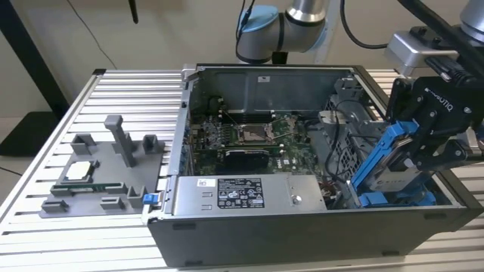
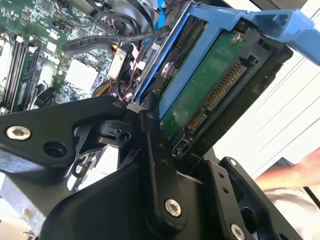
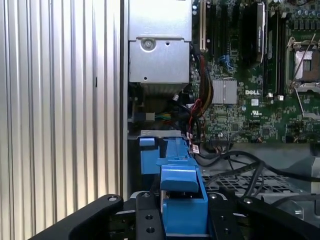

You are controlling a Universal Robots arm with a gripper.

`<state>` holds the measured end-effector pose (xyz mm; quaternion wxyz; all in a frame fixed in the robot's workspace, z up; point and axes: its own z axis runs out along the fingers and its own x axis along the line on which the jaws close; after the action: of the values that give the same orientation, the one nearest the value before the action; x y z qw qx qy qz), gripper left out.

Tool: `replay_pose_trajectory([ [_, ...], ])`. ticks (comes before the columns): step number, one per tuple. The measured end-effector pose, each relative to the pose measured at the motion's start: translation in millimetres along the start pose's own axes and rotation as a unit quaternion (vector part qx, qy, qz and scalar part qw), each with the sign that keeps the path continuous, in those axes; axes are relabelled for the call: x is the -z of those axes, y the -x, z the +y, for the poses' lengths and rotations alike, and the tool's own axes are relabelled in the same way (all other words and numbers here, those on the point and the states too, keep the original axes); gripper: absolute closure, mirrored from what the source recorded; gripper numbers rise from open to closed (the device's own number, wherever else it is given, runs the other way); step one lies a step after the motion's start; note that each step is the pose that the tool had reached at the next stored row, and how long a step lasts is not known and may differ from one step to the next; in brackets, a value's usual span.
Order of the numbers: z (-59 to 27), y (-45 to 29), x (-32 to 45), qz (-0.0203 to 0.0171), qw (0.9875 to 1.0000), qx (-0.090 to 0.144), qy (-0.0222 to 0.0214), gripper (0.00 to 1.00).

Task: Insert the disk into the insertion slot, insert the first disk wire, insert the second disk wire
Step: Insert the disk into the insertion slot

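My gripper is shut on the disk, a silver-grey drive in a bright blue carrier. It holds the disk tilted steeply on edge above the case's near corner on the exterior view's right. The second wrist view shows the disk's green circuit board and connector between the black fingers. In the first wrist view the carrier sits between the fingers, just above the insertion slot, a grey metal bay with blue trim. Black cables lie beside the slot.
The open computer case stands on a ribbed aluminium table. Inside are the motherboard and the silver labelled power-supply box. A grey fixture with a chip stands on the exterior view's left. A person's arm is in the second wrist view.
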<state>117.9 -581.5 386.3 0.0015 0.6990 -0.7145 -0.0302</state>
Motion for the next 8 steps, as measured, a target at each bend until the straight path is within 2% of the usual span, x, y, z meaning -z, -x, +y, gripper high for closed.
replay_pose_trajectory([
  [4,-0.2,-0.2,-4.9,0.0,1.0,0.0,0.0,1.0],
  [8,-0.2,-0.2,-5.5,0.0,1.0,0.0,0.0,1.0],
])
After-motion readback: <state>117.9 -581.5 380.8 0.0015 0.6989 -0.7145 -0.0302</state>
